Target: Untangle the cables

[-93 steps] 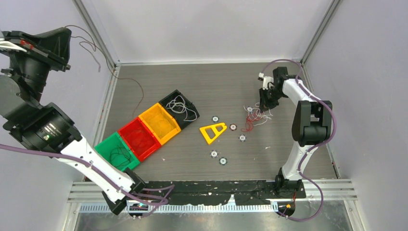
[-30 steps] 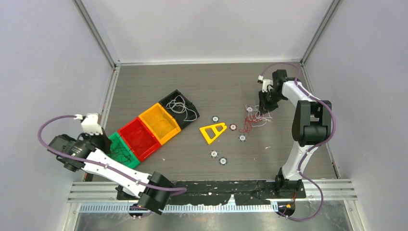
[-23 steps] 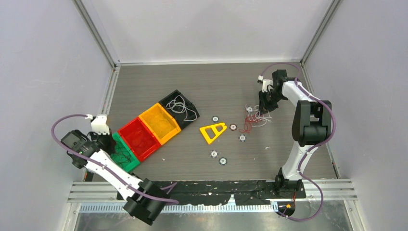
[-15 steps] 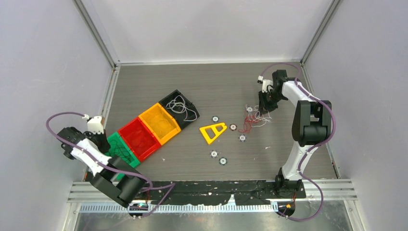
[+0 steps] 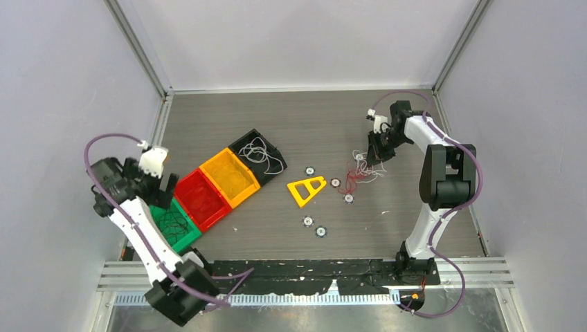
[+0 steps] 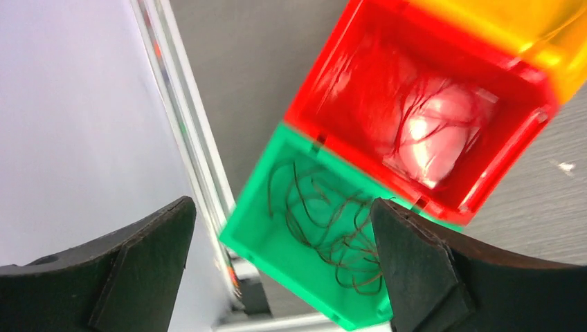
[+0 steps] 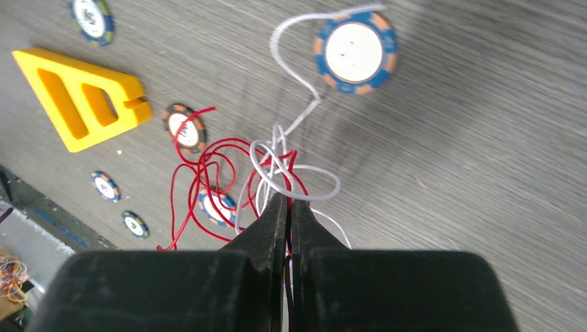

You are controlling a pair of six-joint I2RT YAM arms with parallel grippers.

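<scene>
Presently, at the far left, the left gripper point(image 6: 280, 207) hangs over the green bin point(image 6: 259, 238), jaws spread wide with nothing between them. Loose dark wires point(image 6: 332, 235) lie curled in that bin. The red bin point(image 6: 332, 83) butts against it and holds red strands point(image 6: 429, 131), blurred in the wrist view. Next along the row is the orange-yellow bin point(image 5: 232, 178); its contents are too fine to make out from above. After that comes the black bin point(image 5: 240, 144) with white strands point(image 5: 262, 153).

Mid-table there is a yellow triangular block point(image 5: 307, 189), with small round discs point(image 5: 310, 170) scattered around it.

Right of the block, the tangle of red and white cables point(image 7: 280, 160) lies on the table among the discs. The right gripper point(image 7: 289, 202) has its jaws pinched together on the tangle, and loops fan out from the tips. One white strand runs up beside a blue-and-orange disc point(image 7: 353, 48).
</scene>
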